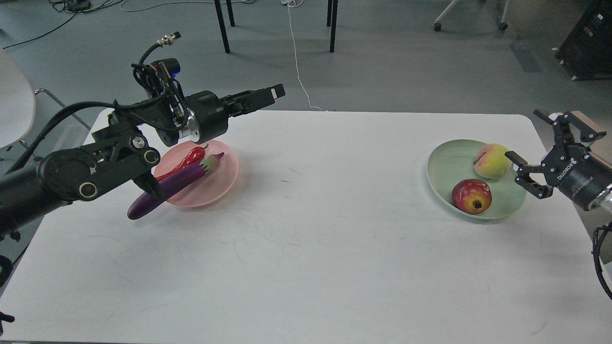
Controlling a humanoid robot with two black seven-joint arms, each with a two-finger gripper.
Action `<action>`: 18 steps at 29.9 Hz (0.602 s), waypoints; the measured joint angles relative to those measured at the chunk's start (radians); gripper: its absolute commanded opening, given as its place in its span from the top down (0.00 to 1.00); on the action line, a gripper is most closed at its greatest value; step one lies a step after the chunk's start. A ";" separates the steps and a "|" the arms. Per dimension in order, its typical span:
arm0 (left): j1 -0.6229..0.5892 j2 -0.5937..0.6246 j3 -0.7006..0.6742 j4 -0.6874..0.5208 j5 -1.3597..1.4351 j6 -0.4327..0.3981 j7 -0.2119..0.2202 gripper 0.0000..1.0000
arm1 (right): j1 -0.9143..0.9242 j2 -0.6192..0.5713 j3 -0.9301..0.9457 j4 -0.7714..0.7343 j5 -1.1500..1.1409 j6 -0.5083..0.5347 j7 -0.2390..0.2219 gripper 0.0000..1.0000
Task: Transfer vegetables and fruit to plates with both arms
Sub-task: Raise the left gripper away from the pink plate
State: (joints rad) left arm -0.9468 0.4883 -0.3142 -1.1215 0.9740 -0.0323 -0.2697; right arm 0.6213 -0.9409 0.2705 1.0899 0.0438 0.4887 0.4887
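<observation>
The purple eggplant [184, 177] lies with its cap end on the pink plate [217, 179] and its tail over the rim on the table. The red chili pepper [190, 157] lies on the plate beside it. My left arm crosses above the plate; its gripper [267, 93] is raised over the table's back edge, pointing right and holding nothing, its fingers seen as one dark bar. The peach [492, 161] and the apple [472, 196] sit in the mint green plate [444, 165]. My right gripper [530, 153] is open and empty, just right of the peach.
The white table [334, 239] ends just left of the pink plate and right of the green plate. Black chair legs [222, 26] and a white cable [296, 57] are on the floor behind. A white chair [14, 105] stands far left.
</observation>
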 measured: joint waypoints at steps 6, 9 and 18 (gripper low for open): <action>0.182 -0.057 -0.237 -0.022 -0.207 0.022 0.001 0.02 | 0.013 0.027 0.000 -0.005 0.002 0.000 0.000 0.03; 0.270 -0.084 -0.348 -0.023 -0.236 0.020 0.001 0.02 | 0.017 0.043 0.008 -0.004 0.004 0.000 0.000 0.03; 0.429 -0.119 -0.530 -0.023 -0.248 -0.015 -0.058 0.02 | 0.013 0.107 0.018 0.001 0.078 0.000 0.000 0.03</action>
State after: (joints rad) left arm -0.5181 0.3698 -0.8446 -1.1444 0.7257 -0.0470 -0.3278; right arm 0.6338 -0.8337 0.2885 1.0908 0.1219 0.4887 0.4887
